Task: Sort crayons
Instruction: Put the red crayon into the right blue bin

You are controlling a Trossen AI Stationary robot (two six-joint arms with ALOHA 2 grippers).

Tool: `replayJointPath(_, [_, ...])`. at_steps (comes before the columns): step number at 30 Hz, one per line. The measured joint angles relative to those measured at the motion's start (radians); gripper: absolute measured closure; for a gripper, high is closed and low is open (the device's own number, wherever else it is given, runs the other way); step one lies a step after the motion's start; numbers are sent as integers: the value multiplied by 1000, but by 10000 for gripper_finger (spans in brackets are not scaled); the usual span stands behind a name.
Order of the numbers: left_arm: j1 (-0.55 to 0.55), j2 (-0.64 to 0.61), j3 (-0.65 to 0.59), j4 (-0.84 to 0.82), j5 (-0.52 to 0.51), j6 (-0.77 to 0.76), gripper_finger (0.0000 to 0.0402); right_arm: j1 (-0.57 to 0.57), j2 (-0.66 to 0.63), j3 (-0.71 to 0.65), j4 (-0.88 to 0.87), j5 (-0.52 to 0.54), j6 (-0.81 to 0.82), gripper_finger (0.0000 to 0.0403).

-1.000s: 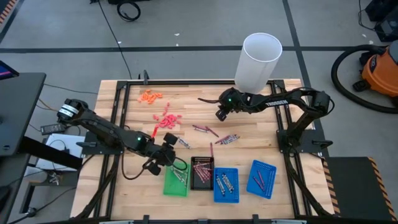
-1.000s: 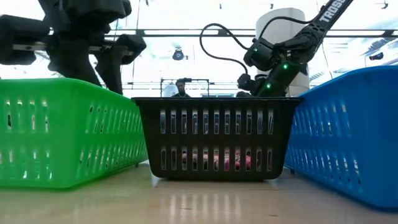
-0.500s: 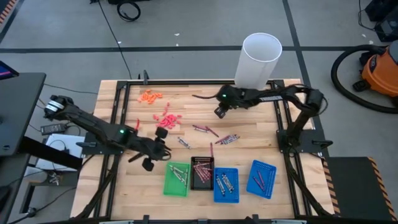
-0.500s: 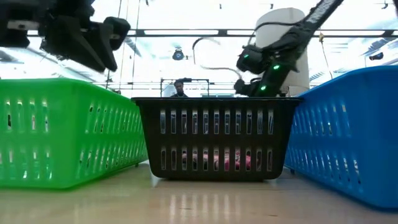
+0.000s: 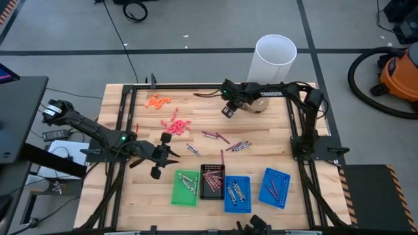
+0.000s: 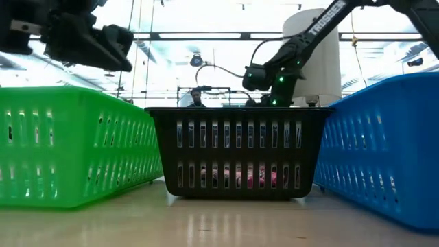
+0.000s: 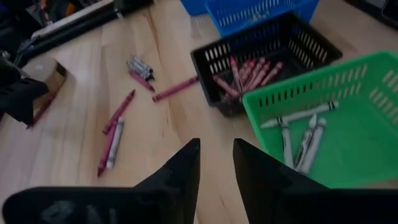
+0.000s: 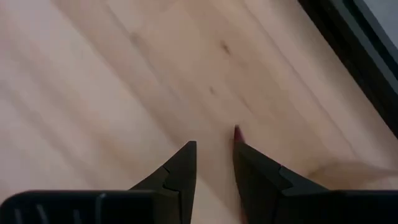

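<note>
Left pincer (image 7: 216, 163): fingers stand a narrow gap apart with nothing between them, raised above the desk (image 5: 261, 140) just behind the green tray (image 5: 185, 189), seen in the high view at (image 5: 163, 155). Right pincer (image 8: 214, 163): fingers likewise a narrow gap apart, pointed down at bare wood near the far edge, seen in the high view at (image 5: 226, 109); a small dark red tip (image 8: 237, 130) shows right at the inner edge of one finger, and whether it is gripped or merely lies beneath cannot be told. Crayons: grey ones lie in the green tray (image 7: 300, 132); pinkish-red ones in the black tray (image 7: 247, 71); more in the two blue trays (image 5: 237, 194) and (image 5: 274, 187), their colours hard to read from above; loose ones lie on the desk behind the trays (image 7: 114, 132), several maroon, some grey. Hidden or cut off: the low view shows only the tray walls, with pink crayons glimpsed through the black tray's slots (image 6: 236, 177); the green tray's contents are concealed there. The right wrist view shows wood, a dark frame edge and the small dark red tip only. The high view alone shows the orange bits (image 5: 157, 100) and the coral-pink bits (image 5: 175, 125) at the far side.
</note>
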Motion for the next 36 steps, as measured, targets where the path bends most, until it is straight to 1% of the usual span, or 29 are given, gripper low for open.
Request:
replayJointPath(3, [-2, 0, -23, 25, -1, -19, 297, -23, 18, 12, -18, -11, -1, 290])
replayJointPath(9, [-2, -1, -36, 21, -1, -37, 297, -55, 25, 15, -21, -28, -8, 290])
replayJointPath(15, [-2, -1, -36, 26, -1, -42, 297, -82, 46, 15, -60, -89, -13, 290])
replayJointPath(22, [-2, -1, -36, 23, -1, -44, 297, -60, 54, 16, -52, -101, -34, 291])
replayJointPath(24, [-2, -1, -36, 23, -1, -44, 297, -44, 53, 15, -42, -121, -38, 293])
replayJointPath(28, [-2, -1, -36, 20, -1, -44, 297, -25, 53, 15, -41, -191, -38, 303])
replayJointPath(36, [-2, -1, -36, 19, -1, -49, 297, 10, 55, 15, -58, -183, -57, 348])
